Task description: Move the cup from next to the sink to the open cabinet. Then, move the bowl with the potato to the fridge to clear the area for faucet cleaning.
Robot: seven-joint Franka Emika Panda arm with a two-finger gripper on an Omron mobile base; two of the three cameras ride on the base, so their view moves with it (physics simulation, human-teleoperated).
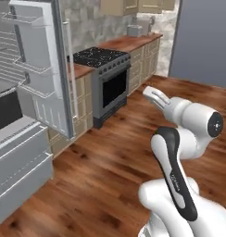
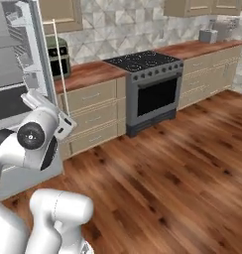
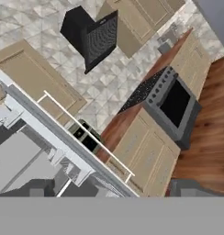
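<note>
The fridge [image 1: 50,69] stands open at the left, light grey, with wire shelves in its door, inner shelves and lower drawers [image 1: 17,157]; it is also seen in the right base view [image 2: 14,49] and the hand view [image 3: 22,151]. My gripper [image 3: 114,189] is open with nothing between its fingers; the dark fingertips [image 3: 38,188] stand far apart at the bottom of the hand view. The white hand [image 1: 153,95] is raised over the wooden floor, to the right of the fridge door and apart from it. The cup, bowl, potato, sink, faucet and open cabinet are out of view.
A grey stove with a black cooktop [image 1: 103,58] sits between beige base cabinets under a brown counter [image 2: 93,72]. A small oven [image 2: 58,57] stands on the counter by the fridge. A dark range hood [image 3: 93,36] hangs above. Wooden floor [image 1: 101,176] stretches ahead.
</note>
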